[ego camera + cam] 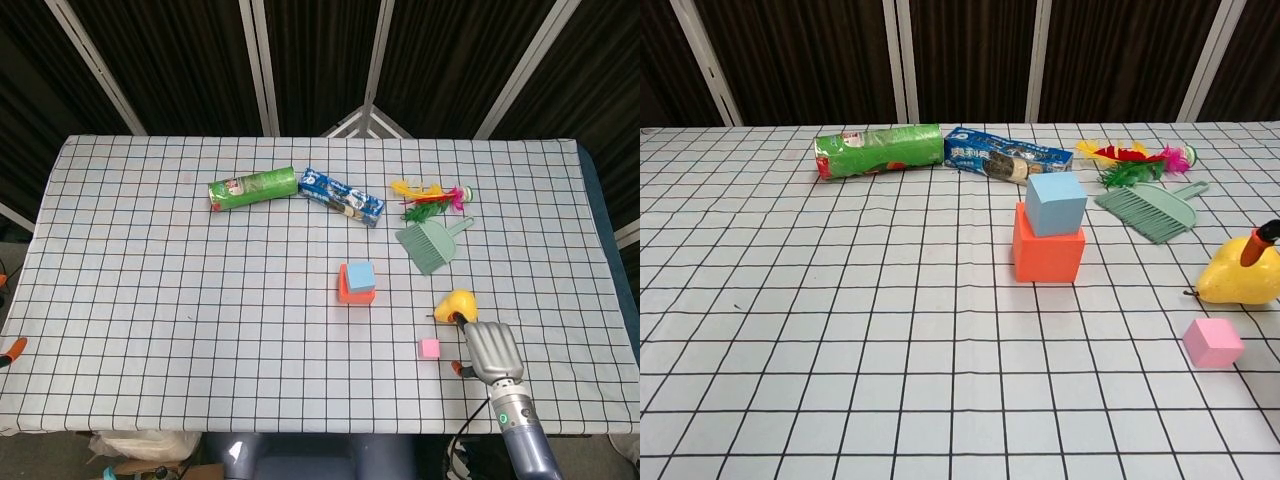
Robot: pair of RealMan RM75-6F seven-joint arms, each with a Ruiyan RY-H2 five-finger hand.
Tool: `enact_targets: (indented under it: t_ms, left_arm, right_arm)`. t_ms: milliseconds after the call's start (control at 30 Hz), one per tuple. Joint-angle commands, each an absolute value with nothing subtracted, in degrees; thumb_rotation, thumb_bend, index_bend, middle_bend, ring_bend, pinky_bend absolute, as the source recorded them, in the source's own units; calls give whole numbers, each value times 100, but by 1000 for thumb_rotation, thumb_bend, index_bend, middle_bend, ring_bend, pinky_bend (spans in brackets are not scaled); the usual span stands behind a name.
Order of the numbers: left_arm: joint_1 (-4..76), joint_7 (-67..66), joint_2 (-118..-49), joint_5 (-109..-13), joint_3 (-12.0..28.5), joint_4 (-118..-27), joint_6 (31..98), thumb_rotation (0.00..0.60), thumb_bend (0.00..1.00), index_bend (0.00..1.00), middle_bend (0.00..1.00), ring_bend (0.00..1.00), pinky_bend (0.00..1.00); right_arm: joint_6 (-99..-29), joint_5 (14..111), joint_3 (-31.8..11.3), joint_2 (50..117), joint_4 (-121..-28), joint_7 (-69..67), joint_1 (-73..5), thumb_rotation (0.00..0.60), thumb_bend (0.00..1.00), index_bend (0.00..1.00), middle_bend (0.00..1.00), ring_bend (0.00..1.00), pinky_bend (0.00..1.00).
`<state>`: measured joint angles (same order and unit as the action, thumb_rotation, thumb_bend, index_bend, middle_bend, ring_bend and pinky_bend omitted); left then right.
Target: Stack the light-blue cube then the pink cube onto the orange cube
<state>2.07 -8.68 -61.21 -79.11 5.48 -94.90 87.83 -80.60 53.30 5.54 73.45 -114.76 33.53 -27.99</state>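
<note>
The light-blue cube (361,273) (1055,203) sits on the orange cube (347,291) (1048,256) near the table's middle. The small pink cube (429,348) (1212,342) lies alone on the cloth, toward the near right. My right hand (492,351) hovers just right of the pink cube, back up, holding nothing. In the chest view only one orange-tipped finger (1262,240) of it shows, in front of the pear. At the far left edge of the head view just an orange fingertip of my left hand (11,349) is visible.
A yellow pear (456,304) (1238,279) lies just beyond the pink cube and touches my right fingers' line. Further back are a green dustpan brush (428,245), coloured feathers (430,194), a blue snack packet (341,196) and a green tube (252,188).
</note>
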Motion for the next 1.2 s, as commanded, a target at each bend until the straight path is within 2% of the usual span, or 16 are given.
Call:
enact_targets:
  t_ms: [33, 1200]
  left_arm:
    - [210, -897, -6130, -7893, 552, -9498, 8780, 600, 243, 127, 56, 24, 179]
    - [269, -986, -6159, -7768, 583, -9492, 8687, 600, 243, 127, 55, 24, 179]
  right_arm:
    - [-8011, 5259, 517, 7381, -11465, 3421, -2775, 600, 263, 310, 968, 900, 674]
    - [-7635, 5083, 45, 8039, -11283, 3444, -2580, 600, 278, 347, 968, 900, 673]
